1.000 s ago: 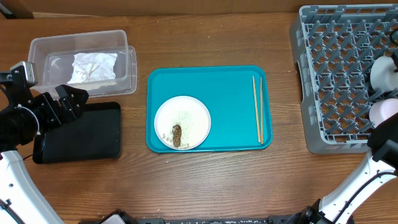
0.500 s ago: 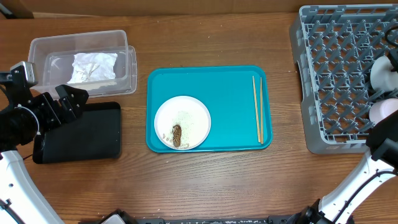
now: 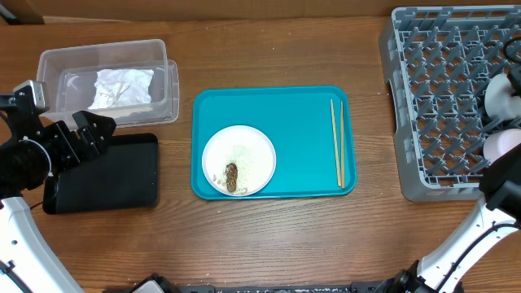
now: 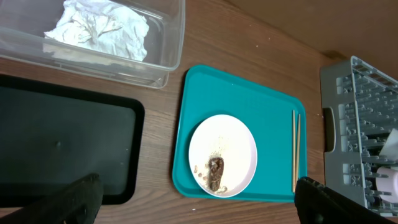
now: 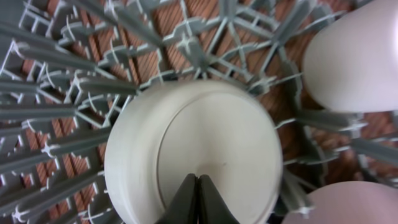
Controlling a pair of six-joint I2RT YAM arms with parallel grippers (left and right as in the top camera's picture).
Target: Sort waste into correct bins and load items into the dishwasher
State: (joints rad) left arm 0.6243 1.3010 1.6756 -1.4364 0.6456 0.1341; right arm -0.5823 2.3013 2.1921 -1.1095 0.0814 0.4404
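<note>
A white plate (image 3: 238, 160) with loose rice and a brown lump (image 3: 231, 177) lies on the teal tray; it also shows in the left wrist view (image 4: 222, 155). Wooden chopsticks (image 3: 336, 142) lie along that tray's right side. A crumpled napkin (image 3: 123, 87) sits in the clear tub (image 3: 161, 57). The black tray (image 3: 122, 175) is bare. My left gripper (image 3: 87, 133) (image 4: 199, 208) is open wide over the black tray's left end. My right gripper (image 5: 198, 180) is shut and empty, tips over an upturned pale bowl (image 5: 149, 149) in the grey dish rack (image 3: 440, 89). No red wrapper is in view.
The teal tray (image 3: 293, 110) sits mid-table. Two pale pinkish round pieces (image 5: 354, 56) (image 5: 348, 205) stand in the rack beside the bowl, at the rack's right edge (image 3: 498, 145). The rack's pegs (image 5: 56, 74) surround my right gripper.
</note>
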